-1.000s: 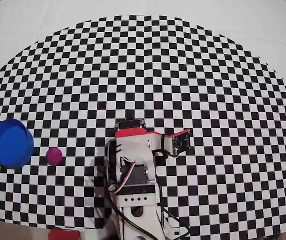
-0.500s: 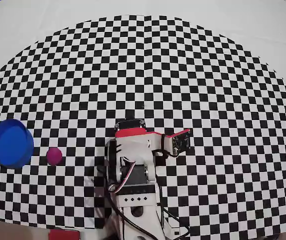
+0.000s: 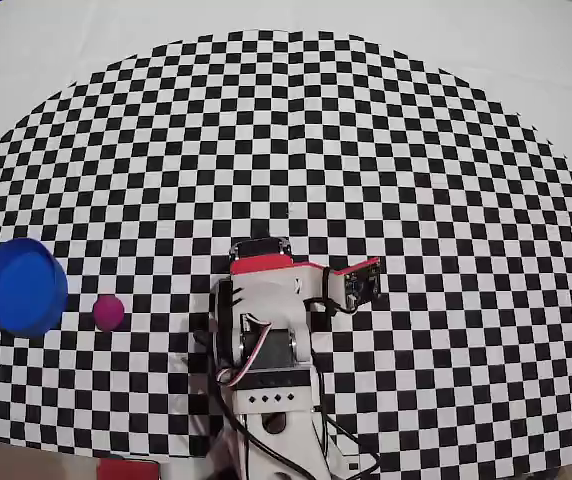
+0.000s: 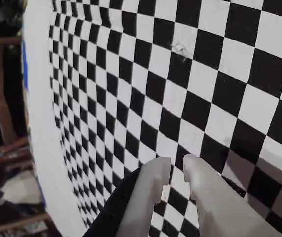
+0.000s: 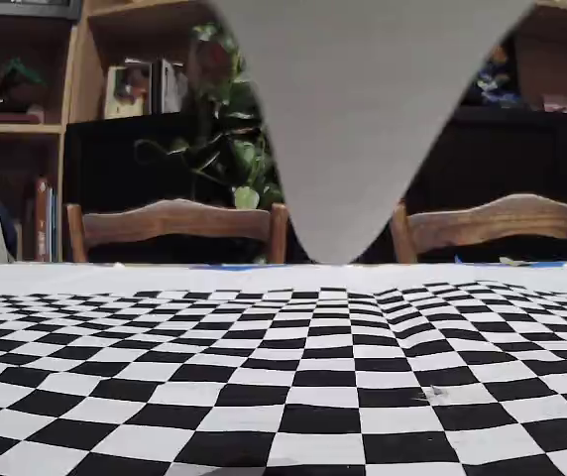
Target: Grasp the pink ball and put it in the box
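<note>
Checkerboard mat point(image 3: 296, 130), overhead view: pink ball point(image 3: 108, 312) sits just right of the blue bowl point(image 3: 23, 286), well left of the folded arm. Gripper point(image 4: 176, 169) nearly closed, apparently empty. Swing left, open wide, descend squarely over ball.

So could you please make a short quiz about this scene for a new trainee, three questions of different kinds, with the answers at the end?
1. True or false: the pink ball already lies inside the box.
2. In the overhead view, where is the ball?
A. right of the box, apart from it
B. left of the box
C. between the fingers
3. Fill in: in the wrist view the fingers hold ____ between them.

Key:
1. False; it rests on the checkered cloth.
2. A.
3. Nothing; they stand nearly closed with only a narrow gap, over the cloth.
</note>
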`<control>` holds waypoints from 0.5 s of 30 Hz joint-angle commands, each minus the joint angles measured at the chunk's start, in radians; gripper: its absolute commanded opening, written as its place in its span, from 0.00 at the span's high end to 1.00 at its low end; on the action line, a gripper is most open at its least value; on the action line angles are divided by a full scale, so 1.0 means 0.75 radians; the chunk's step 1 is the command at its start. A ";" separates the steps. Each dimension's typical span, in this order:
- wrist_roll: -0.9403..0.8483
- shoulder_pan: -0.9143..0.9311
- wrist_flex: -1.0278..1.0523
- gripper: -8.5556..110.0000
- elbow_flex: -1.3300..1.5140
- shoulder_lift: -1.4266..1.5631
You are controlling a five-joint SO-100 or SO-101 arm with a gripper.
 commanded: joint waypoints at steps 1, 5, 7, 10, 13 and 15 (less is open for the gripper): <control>0.000 0.008 -0.162 0.90 0.010 -0.018; 0.002 0.008 -0.358 0.83 0.010 -0.035; 0.002 0.008 -0.423 0.81 0.010 -0.035; 0.000 0.008 -0.522 0.76 0.010 -0.035; -0.006 0.010 -0.624 0.72 0.010 -0.035; -0.012 0.018 -0.673 0.70 0.010 -0.033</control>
